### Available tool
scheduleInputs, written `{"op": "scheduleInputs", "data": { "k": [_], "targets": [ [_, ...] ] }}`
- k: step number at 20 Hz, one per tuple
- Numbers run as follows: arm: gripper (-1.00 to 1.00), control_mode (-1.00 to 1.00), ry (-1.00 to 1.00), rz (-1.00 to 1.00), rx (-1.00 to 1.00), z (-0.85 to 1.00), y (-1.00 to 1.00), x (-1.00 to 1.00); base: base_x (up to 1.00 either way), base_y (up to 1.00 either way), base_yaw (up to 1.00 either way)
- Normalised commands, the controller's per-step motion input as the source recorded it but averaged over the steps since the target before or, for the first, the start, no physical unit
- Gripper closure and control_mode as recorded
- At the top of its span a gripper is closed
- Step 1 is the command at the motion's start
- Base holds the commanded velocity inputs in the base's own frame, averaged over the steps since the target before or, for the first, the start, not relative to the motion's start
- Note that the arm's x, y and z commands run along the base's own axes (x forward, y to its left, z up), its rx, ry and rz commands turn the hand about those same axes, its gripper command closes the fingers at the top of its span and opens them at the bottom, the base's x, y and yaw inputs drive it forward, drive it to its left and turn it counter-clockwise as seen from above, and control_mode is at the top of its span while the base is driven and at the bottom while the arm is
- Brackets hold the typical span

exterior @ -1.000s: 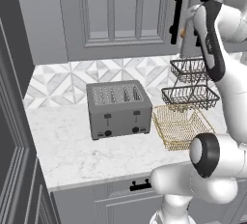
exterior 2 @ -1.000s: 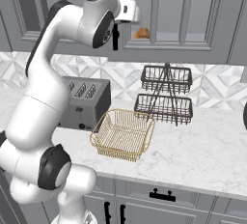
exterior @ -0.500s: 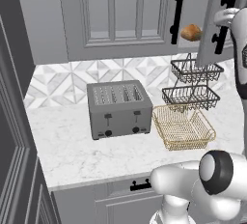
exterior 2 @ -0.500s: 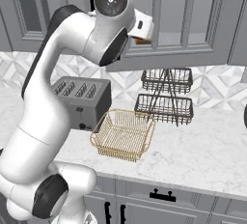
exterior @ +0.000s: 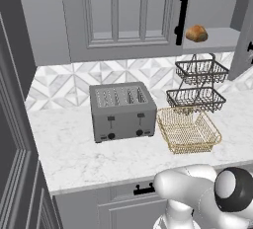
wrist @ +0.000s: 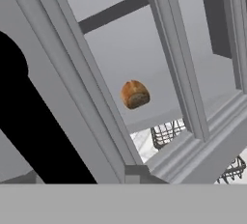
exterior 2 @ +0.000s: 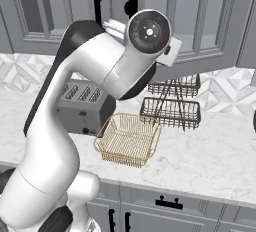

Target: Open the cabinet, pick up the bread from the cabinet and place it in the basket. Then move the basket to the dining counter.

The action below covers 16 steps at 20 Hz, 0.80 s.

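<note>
Compared with half a second earlier, the white arm had left the right edge of the left base view, with the small rounded golden-brown bread (exterior: 196, 33) at upper right, on the smooth grey shelf of the grey recessed-panel wall cabinet (exterior: 123, 16), its door ajar; the bread sat mid-frame in the hand view; the shallow golden wire-mesh basket (exterior: 188, 129) lay beside the boxy grey toaster (exterior: 122, 110) on the veined marble worktop (exterior: 74, 149); the gripper's width could not be told.

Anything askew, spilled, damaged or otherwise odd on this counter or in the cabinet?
Nothing stands out. The bread sits alone on the open cabinet shelf, the basket lies upright and empty on the worktop beside the toaster, and the two-tier rack stands straight behind it. No spills or damage.
</note>
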Motion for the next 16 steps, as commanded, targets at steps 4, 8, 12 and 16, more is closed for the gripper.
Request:
{"op": "scheduleInputs", "data": {
  "k": [4,8,12,16],
  "targets": [
    [1.0,-1.0,0.0,0.01,0.01,0.0,-0.14,-0.12,0.0,0.0,0.0],
    [-1.0,-1.0,0.0,0.0,0.0,0.0,0.02,-0.11,0.0,0.0,0.0],
    [-1.0,-1.0,-0.03,0.0,0.0,0.02,-0.03,-0.41,0.0,0.0,0.0],
    [-1.0,-1.0,-0.06,0.0,-0.06,0.07,0.11,-0.54,0.0,0.0,0.0]
  ]
}}
